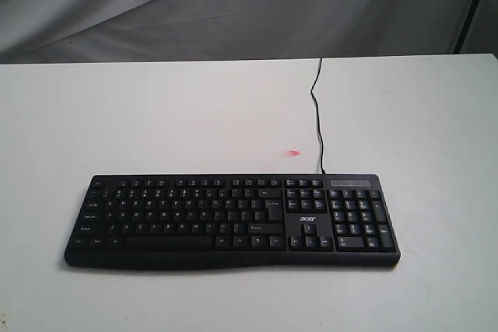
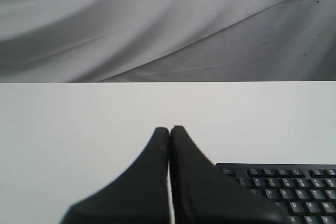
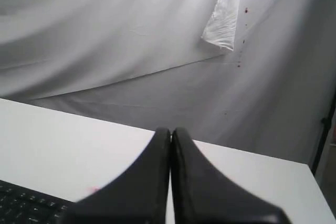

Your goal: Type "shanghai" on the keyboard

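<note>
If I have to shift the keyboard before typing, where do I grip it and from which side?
The keyboard: probably its left short end, approached low from the left. It lies flat, too wide to span; that end has bare bezel beside the keys, and the cable leaves the far edge. The left gripper is shut; open it first.

I'm seeing the left gripper (image 2: 169, 129) showing two matte black fingers (image 2: 142, 182), broad at the base and curving in to narrow, rounded tips. The right gripper (image 3: 170, 130) is showing the same plain black, flared shape.
</note>
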`<state>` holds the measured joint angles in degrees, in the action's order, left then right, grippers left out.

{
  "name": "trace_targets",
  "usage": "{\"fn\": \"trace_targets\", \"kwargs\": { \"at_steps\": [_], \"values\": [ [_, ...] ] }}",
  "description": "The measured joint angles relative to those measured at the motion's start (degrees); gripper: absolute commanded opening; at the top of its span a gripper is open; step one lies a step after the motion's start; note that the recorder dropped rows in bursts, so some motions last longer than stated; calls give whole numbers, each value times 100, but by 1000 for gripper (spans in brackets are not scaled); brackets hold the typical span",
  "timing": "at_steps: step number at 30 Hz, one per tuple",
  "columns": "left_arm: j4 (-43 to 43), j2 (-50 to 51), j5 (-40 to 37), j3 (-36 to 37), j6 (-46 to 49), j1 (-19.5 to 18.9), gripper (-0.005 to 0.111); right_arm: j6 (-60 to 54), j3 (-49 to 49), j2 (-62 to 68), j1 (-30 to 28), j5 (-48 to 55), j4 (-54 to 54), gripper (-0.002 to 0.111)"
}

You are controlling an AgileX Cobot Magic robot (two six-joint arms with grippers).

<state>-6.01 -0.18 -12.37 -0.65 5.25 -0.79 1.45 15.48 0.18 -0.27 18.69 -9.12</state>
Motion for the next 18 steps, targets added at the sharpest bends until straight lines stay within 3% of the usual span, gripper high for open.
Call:
{"fn": "trace_targets", "kwargs": {
  "at_steps": [18],
  "values": [
    [0, 0, 0, 0, 0, 0, 1, 0, -1385, 10, 0, -965, 231, 0]
  ]
}}
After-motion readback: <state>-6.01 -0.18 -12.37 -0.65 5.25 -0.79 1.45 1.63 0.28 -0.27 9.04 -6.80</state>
